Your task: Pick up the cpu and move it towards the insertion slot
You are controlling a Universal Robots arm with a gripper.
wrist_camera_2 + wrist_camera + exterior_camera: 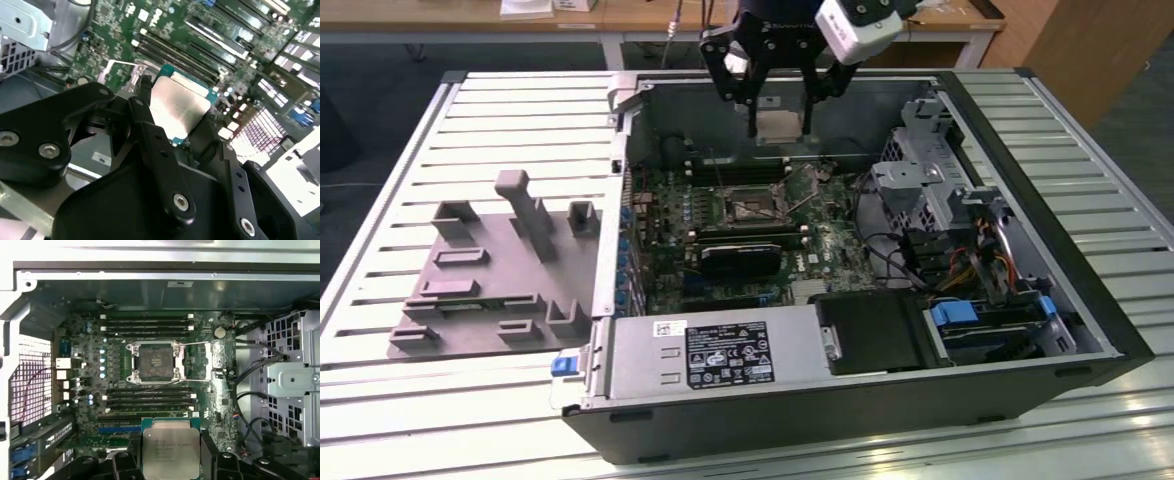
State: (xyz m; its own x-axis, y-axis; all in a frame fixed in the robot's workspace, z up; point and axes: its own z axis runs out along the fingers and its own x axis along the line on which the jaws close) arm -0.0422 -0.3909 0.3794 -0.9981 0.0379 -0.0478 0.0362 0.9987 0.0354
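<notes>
- the cpu (pixel 779 124) hangs in the jaws above the far end of the open computer case (pixel 1107 330), held clear of the motherboard (pixel 834 262); in the exterior view its silvery face is turned toward the camera and it lies nearly flat.
- the chip is close to square, so no long axis can be told; in the first wrist view the cpu (pixel 171 452) shows its flat metal top with a pale rim, edges squared to the board's memory slots (pixel 147 324).
- the gripper (pixel 779 128) is clenched on the cpu: in the exterior view a black finger (pixel 753 110) runs down one side edge at 9 o'clock of the chip and its twin at 3 o'clock, the chip sitting between their tips.
- the second wrist view looks along the fingers from behind: the cpu (pixel 179 110) shows with its teal edge past a black finger (pixel 157 150), over the green board.
- the first wrist view gives what the others lack, the insertion slot (pixel 154 362) head-on, a shiny frame round a dark centre, open, at 12 o'clock of the chip and well apart from it.
- the exterior view adds the surroundings: the insertion slot (pixel 750 203) lies at 6 o'clock of the held chip, and a grey plastic fixture (pixel 487 290) sits on the slatted bench (pixel 400 200) at 9 o'clock of the case.
</notes>
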